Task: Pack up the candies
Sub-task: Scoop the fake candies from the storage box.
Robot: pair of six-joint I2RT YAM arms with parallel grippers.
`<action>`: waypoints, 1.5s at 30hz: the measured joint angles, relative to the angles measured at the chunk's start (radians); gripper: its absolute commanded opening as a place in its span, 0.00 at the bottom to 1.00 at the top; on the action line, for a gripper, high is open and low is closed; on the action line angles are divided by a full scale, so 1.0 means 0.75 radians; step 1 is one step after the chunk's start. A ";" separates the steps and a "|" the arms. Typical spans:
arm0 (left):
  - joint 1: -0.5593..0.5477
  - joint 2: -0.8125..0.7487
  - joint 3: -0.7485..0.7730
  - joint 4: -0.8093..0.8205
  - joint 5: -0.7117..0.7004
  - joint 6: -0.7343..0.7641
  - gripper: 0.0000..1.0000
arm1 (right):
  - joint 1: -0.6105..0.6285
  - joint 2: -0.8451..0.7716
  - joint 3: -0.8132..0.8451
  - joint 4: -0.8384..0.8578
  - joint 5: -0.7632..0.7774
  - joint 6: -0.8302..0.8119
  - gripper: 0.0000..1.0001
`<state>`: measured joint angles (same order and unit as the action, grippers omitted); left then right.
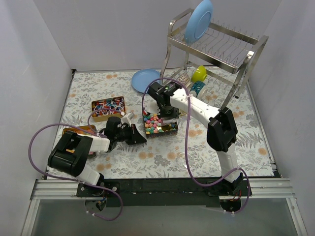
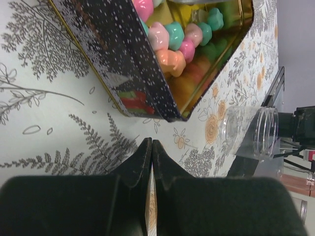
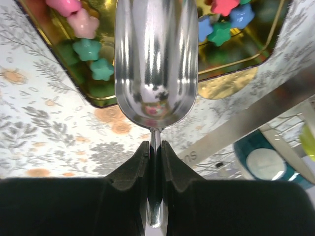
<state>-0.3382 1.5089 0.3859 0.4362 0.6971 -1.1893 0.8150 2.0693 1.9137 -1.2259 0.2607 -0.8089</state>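
Note:
The candies (image 1: 153,123) are small star-shaped sweets in pink, green, blue and orange, lying in an open dark tin (image 1: 170,130) with a gold inside. My right gripper (image 1: 169,116) is shut on the thin handle of a shiny metal scoop (image 3: 155,64). The scoop bowl is empty and hangs over the tin (image 3: 231,59), with candies (image 3: 88,49) on both sides of it. My left gripper (image 2: 151,142) is shut and empty, low over the tablecloth just short of the tin's near corner (image 2: 123,59). The candies (image 2: 172,44) show inside it there too. It also shows in the top view (image 1: 141,139), left of the tin.
A clear empty jar (image 2: 251,132) stands upright to the front right of the tin. A second tin (image 1: 108,109) of wrapped sweets stands at the back left. A dish rack (image 1: 216,44) with a blue plate (image 1: 199,19) stands at the back right. Near it are another blue plate (image 1: 145,78), a yellow cup (image 1: 199,73) and a teal cup (image 1: 197,88).

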 measured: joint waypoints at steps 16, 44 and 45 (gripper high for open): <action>0.000 0.183 0.065 0.143 -0.002 -0.061 0.00 | 0.031 0.147 0.140 -0.090 -0.022 0.327 0.01; -0.012 0.212 0.066 0.222 0.007 -0.045 0.00 | -0.002 0.446 0.491 -0.057 -0.172 0.568 0.01; -0.013 0.212 0.066 0.220 0.007 -0.040 0.00 | -0.005 0.447 0.499 -0.051 -0.187 0.569 0.01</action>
<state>-0.3477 1.6680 0.4351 0.6010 0.7021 -1.2194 0.8116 2.4042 2.2883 -1.2644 0.1207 -0.3824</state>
